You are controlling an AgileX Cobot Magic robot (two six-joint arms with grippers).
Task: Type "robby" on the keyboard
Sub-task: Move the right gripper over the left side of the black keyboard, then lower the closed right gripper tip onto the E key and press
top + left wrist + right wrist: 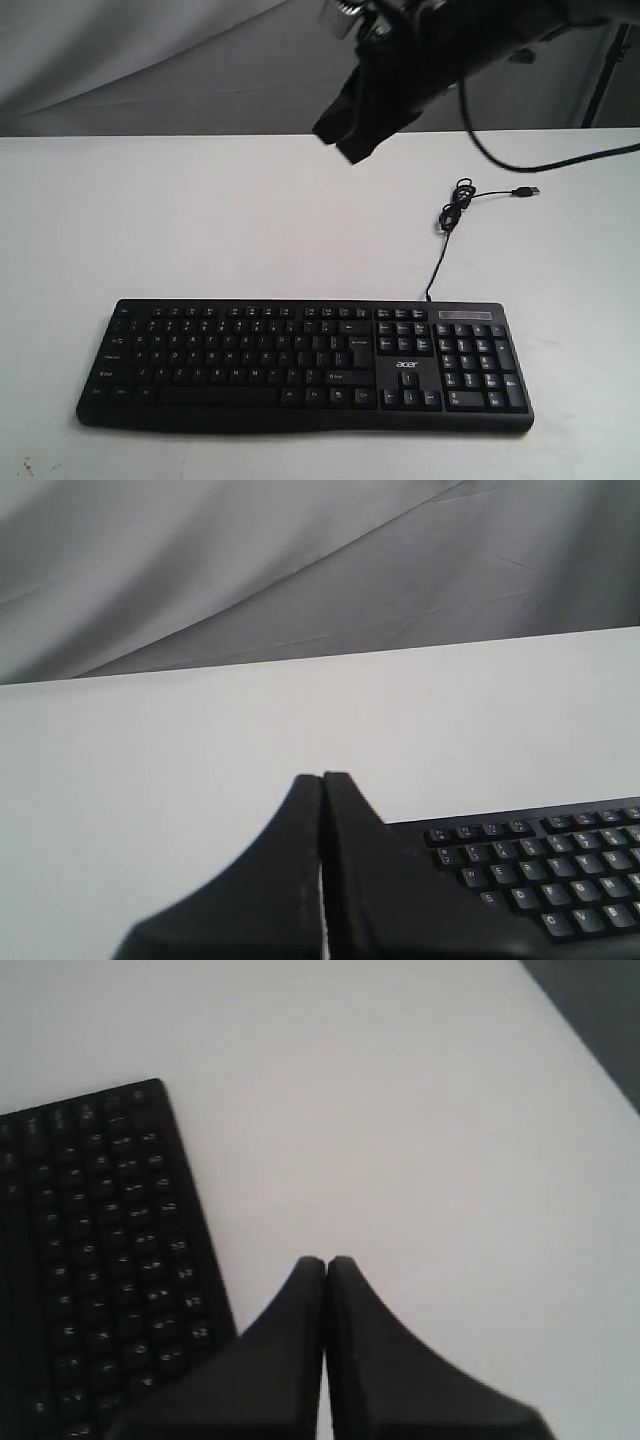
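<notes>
The keyboard (300, 365) lies flat on the white table (150, 220), with its long side across the exterior view. Its number pad (480, 370) is at the right end, and the white "acer" logo (408, 365) is just beside that pad. The thin black cable (445, 225) leaves the back edge of the keyboard, makes a small loop on the table and ends in a plug (527, 190) lying free.

The right gripper (340, 145) hangs in the air, reaching in from the upper right side of the exterior view. The keyboard is well apart from it, lower and nearer to the camera, and the cable loop is to its right side. In the right wrist view its 2 fingers (290, 1340) are pressed together with only a thin slit between them, and they hold nothing. Their tips are over bare table, with one end of the keyboard near them.

The left gripper (322, 778) does not show in the exterior view. In its wrist view its 2 fingers are also together, with nothing between them. A corner of the keyboard is just beside it, partly hidden behind one finger. Beyond the far table edge hangs a grey cloth (250, 570).
</notes>
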